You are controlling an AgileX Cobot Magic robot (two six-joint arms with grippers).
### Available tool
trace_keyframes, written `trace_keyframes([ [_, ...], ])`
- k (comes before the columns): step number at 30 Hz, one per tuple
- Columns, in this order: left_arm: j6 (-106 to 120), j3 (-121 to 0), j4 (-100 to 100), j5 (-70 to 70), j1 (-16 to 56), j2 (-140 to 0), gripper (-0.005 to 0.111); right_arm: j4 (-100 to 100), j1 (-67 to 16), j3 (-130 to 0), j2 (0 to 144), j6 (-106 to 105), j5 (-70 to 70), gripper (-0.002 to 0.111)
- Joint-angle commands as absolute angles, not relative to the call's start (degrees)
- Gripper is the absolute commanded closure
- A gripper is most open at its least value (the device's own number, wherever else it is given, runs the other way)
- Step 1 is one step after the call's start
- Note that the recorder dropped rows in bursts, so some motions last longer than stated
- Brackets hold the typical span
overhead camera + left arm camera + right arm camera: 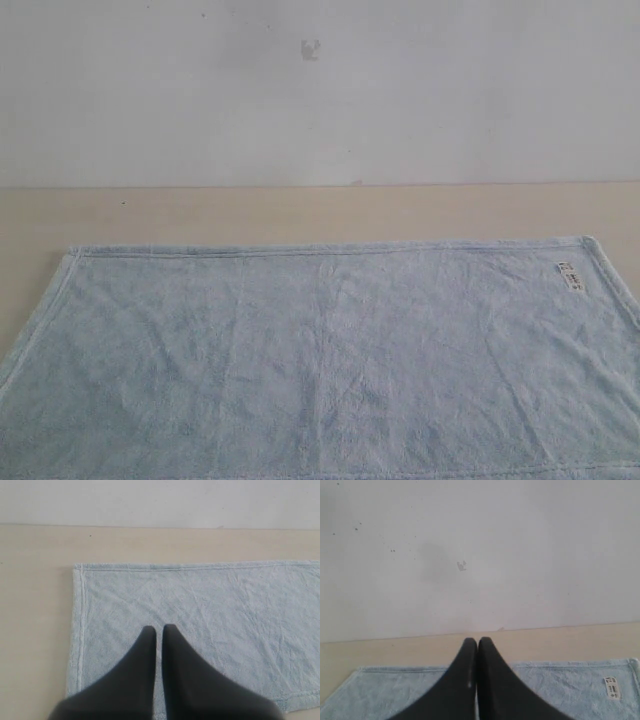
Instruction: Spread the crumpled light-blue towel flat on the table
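The light-blue towel (320, 360) lies spread flat on the beige table (300, 212), its hemmed far edge straight and a small white label (571, 276) near its far right corner. No gripper shows in the exterior view. In the left wrist view my left gripper (159, 630) hovers over the towel (215, 610) near its left hem, its black fingers nearly together with only a thin slit and nothing held. In the right wrist view my right gripper (478, 641) is shut and empty above the towel (560, 685), with the label (611, 687) off to one side.
A plain white wall (320, 90) rises behind the table's far edge, with a small grey mark (310, 50) on it. A strip of bare table runs between the towel and the wall, and bare table (35, 630) lies beyond the towel's left hem.
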State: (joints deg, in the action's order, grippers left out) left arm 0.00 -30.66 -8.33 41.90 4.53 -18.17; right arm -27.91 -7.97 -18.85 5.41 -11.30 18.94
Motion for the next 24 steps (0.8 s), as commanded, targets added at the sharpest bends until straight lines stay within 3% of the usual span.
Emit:
trace_keyframes([
  [1,0.0,-30.5,-8.77,41.93,4.87,-17.74,0.103,-26.54,-7.85,-17.37,4.6,-11.48,19.08,0.108],
  [9,0.0,-30.5,-8.77,41.93,4.87,-17.74,0.103,-26.89,-7.85,-15.75,3.9,-12.95,21.64,0.108],
  [24,0.0,-30.5,-8.65,41.63,4.87,-17.74,0.103,-9.08,-7.85,-7.72,0.0,-3.49,16.37,0.108],
])
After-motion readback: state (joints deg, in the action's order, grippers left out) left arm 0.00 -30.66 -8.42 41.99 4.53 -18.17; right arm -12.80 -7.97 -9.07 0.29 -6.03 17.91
